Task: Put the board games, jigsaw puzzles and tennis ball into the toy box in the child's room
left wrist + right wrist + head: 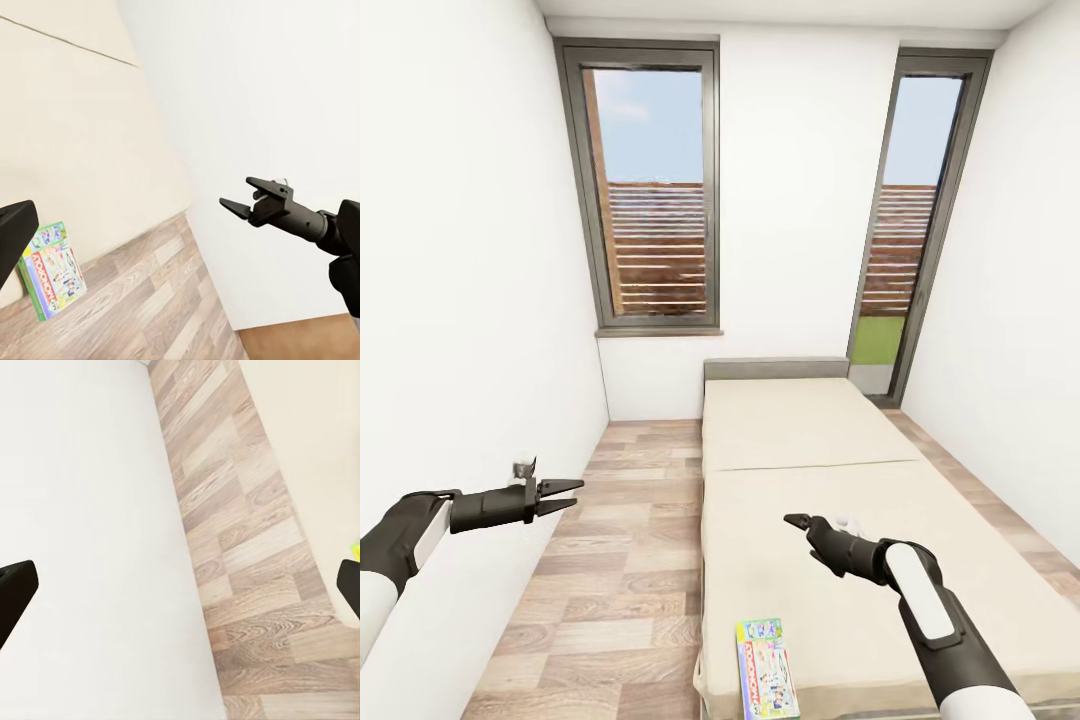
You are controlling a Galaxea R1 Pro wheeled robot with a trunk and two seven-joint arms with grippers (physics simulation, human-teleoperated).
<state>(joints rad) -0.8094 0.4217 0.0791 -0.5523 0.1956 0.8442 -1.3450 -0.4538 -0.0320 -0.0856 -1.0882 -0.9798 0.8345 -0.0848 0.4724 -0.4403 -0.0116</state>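
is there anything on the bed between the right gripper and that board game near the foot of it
Nothing visible. The board game lies flat by the near left edge of the bed, and only bare beige sheet separates it from the right gripper, which hangs above the mattress with its jaws open and empty.

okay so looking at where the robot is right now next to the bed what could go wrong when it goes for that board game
1. The board game lies at the near left corner of the bed, close to the edge; a clumsy push could slide it onto the floor.
2. It lies flat on the sheet, so the open right gripper may struggle to get its jaws under it.
3. The left gripper hangs close to the white wall and might graze it when swinging.
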